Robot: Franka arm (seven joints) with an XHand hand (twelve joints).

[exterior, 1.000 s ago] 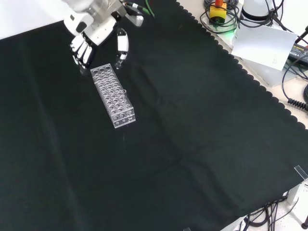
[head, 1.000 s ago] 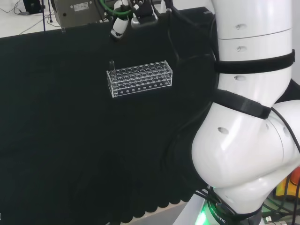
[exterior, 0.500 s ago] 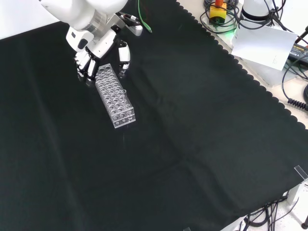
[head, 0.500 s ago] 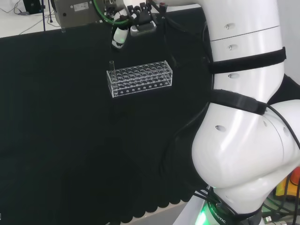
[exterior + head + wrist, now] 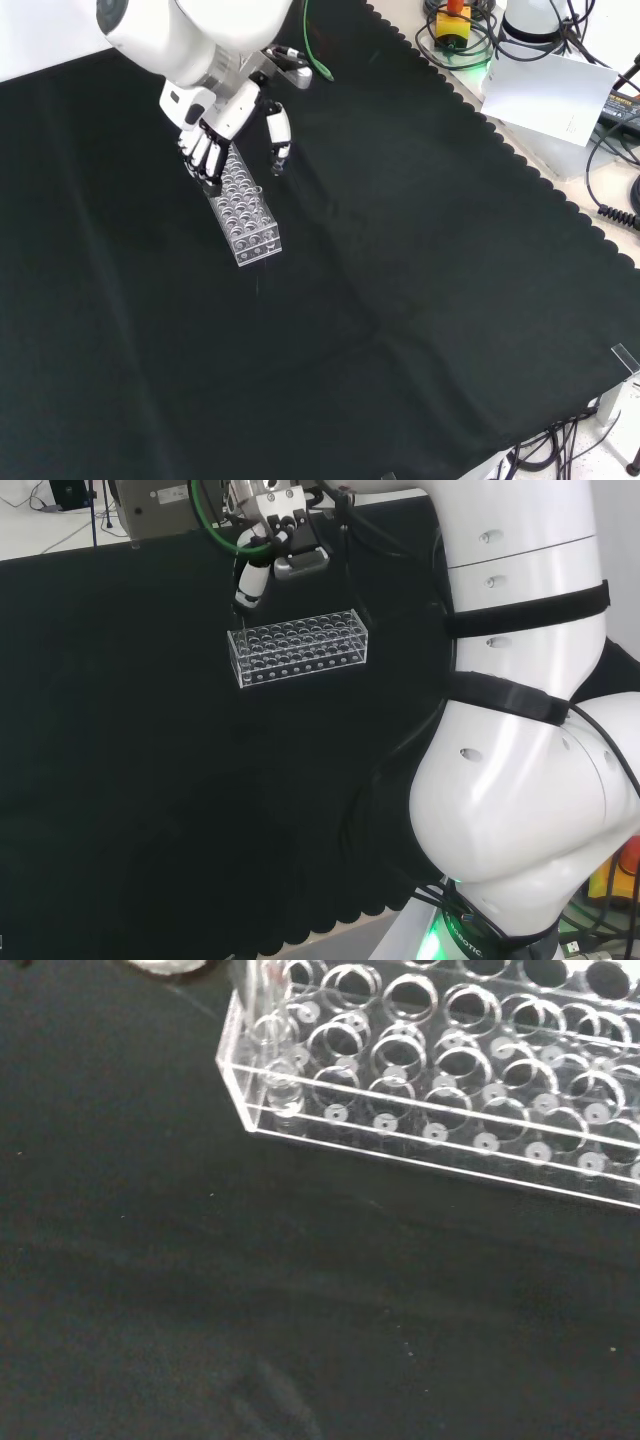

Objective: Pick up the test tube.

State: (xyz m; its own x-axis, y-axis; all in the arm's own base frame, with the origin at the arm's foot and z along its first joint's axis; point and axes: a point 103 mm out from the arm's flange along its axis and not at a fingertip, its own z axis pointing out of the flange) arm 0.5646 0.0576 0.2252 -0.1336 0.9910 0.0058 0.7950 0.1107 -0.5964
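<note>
Because the test tube is kept upright in a corner hole of the clear rack, upper left in the head view, the hand is held above it, fingers spread and uncurled, nothing gripped.

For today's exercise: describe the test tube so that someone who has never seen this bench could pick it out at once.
Start at the clear plastic rack standing alone on the black cloth. In the head view, go to its near left corner, just under the hand. The test tube is the one thin clear tube upright in a corner hole; the other holes that can be seen look empty.
</note>
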